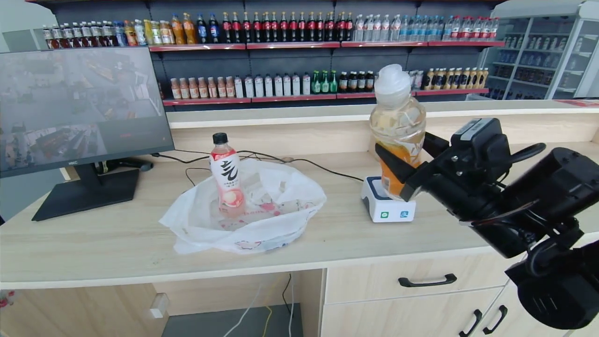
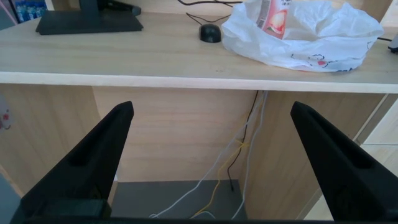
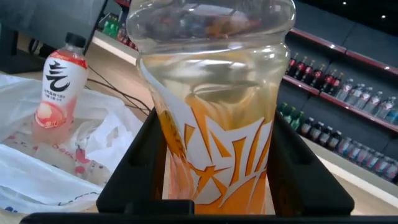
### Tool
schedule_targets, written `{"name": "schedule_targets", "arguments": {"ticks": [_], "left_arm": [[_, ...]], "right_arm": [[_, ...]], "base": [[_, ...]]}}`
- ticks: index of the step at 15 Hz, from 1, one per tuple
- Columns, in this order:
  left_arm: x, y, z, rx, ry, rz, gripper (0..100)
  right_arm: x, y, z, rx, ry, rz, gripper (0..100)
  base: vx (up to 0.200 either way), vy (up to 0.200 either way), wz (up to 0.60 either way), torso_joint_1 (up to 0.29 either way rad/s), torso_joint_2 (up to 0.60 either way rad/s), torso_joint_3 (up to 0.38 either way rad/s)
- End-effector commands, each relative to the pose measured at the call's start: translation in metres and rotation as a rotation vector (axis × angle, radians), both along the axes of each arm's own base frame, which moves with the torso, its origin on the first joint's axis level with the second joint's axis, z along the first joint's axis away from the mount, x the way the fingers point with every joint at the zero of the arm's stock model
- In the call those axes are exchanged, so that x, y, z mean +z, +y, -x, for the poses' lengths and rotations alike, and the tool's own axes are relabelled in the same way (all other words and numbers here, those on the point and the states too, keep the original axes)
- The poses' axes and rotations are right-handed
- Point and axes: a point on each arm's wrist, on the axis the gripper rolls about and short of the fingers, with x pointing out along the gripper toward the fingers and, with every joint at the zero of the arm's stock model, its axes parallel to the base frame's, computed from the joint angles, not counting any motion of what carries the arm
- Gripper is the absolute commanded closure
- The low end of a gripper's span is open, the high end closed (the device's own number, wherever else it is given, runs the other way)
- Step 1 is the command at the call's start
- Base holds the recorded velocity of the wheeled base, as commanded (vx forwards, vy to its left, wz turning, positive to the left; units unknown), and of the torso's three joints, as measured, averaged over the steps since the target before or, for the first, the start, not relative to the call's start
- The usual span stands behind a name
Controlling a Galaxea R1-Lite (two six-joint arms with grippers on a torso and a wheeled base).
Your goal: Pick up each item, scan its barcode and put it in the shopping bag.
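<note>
Shopping bag (image 1: 281, 220) lay slumped wide open in the middle of the long wooden counter (image 1: 93, 252), white plastic, mouth gaping upward. Off to the robot's left, the big dark monitor (image 1: 79, 107) stood on its flat black base, well apart from the bag.

Over on the right, the right gripper (image 1: 407, 154) was up above the counter, its black fingers clamped on either side of the orange-labelled bottle (image 1: 398, 117). And that bottle was held upright, pale cap on top, clear upper half, its base down at the top of the scanner (image 1: 386, 210); touching or not, could not tell.

The left gripper (image 2: 211, 162) hung low in front of the counter's edge, its two fingers spread wide with nothing between them, cables dangling beyond.

Inside the bag stood the pink bottle (image 1: 227, 182), black cap, upright, plastic bunched around its foot. The scanner, a small white box, sat just beside the bag's right edge. Smallest of all, a black mouse (image 2: 209, 33) rested on the counter near the bag's left side.
</note>
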Motion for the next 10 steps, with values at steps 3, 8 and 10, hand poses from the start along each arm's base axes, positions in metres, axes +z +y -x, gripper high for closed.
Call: {"name": "schedule_targets", "arguments": {"ticks": [3, 8, 10], "left_arm": [[0.0, 0.0, 0.0, 0.0, 0.0, 0.0, 0], [0.0, 0.0, 0.0, 0.0, 0.0, 0.0, 0], [0.0, 0.0, 0.0, 0.0, 0.0, 0.0, 0]], "right_arm": [[-0.023, 0.008, -0.042, 0.048, -0.014, 0.088, 100], [-0.035, -0.023, -0.084, 0.108, -0.121, 0.233, 100], [-0.033, -0.036, -0.09, 0.095, -0.162, 0.276, 100]], "base": [[0.0, 0.0, 0.0, 0.0, 0.0, 0.0], [0.0, 0.0, 0.0, 0.0, 0.0, 0.0], [0.0, 0.0, 0.0, 0.0, 0.0, 0.0]]}}
